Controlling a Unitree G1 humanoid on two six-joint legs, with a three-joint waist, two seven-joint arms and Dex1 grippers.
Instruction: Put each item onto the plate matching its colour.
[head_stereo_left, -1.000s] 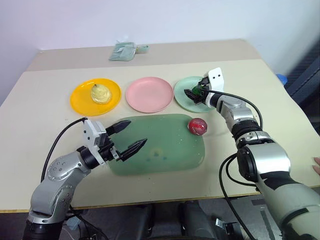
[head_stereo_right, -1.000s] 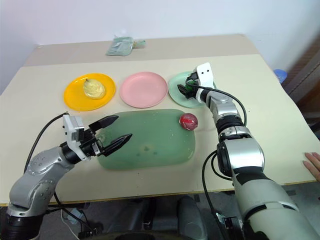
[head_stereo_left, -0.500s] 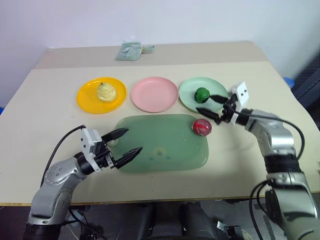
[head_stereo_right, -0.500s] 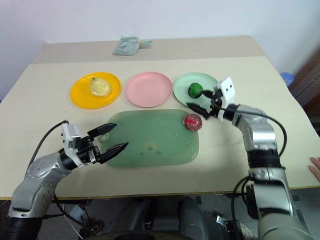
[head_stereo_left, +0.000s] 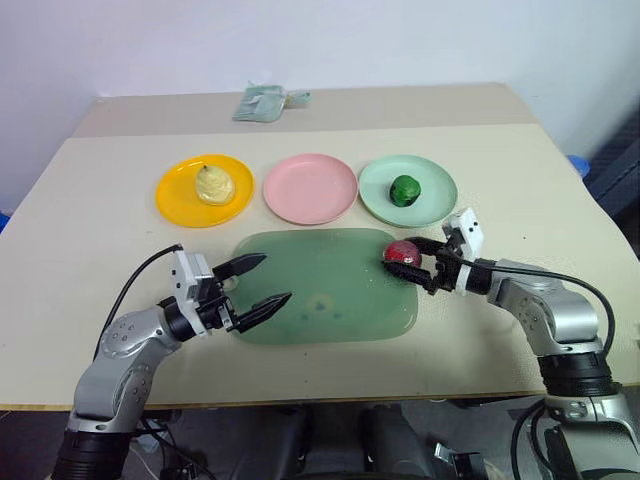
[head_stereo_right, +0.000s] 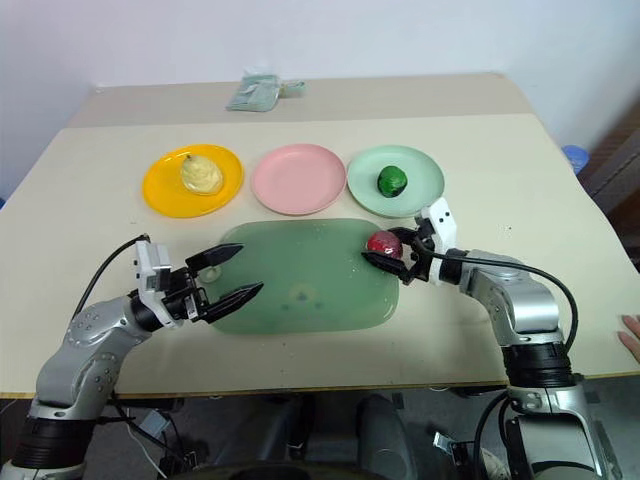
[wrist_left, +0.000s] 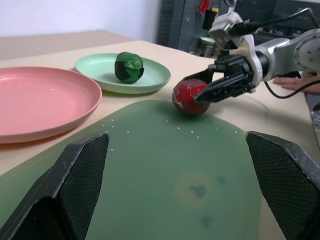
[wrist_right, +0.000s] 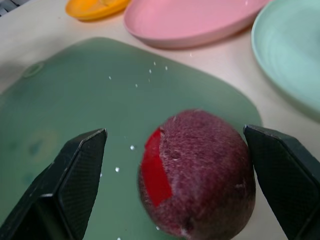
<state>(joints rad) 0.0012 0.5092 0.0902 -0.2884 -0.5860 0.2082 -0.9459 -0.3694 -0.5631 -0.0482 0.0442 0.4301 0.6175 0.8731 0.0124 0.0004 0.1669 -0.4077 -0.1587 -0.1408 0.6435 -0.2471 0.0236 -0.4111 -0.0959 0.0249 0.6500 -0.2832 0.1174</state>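
Observation:
The pale yellow pear-shaped item (head_stereo_left: 213, 184) lies on the orange-yellow plate (head_stereo_left: 176, 203). On the mint green plate (head_stereo_left: 438, 192) sits the dark green ball (head_stereo_left: 404, 189). Between them the pink plate (head_stereo_left: 310, 190) holds nothing. The red-pink ball (head_stereo_right: 382, 243) rests on the far right corner of the translucent green tray (head_stereo_left: 330, 318). My right gripper (head_stereo_left: 400, 257) is open, one finger on each side of that ball, with gaps showing in the right wrist view (wrist_right: 200, 175). My left gripper (head_stereo_left: 277, 277) hangs open and holds nothing over the tray's left end.
A folded pale green packet (head_stereo_left: 262, 100) lies at the back of the beige table (head_stereo_left: 90, 250). A person's hand (head_stereo_right: 630, 335) rests at the table's right edge. The tray's middle is bare.
My right gripper let go of the green ball on the mint plate, drew back and down, and now straddles the red ball. The left gripper stayed put.

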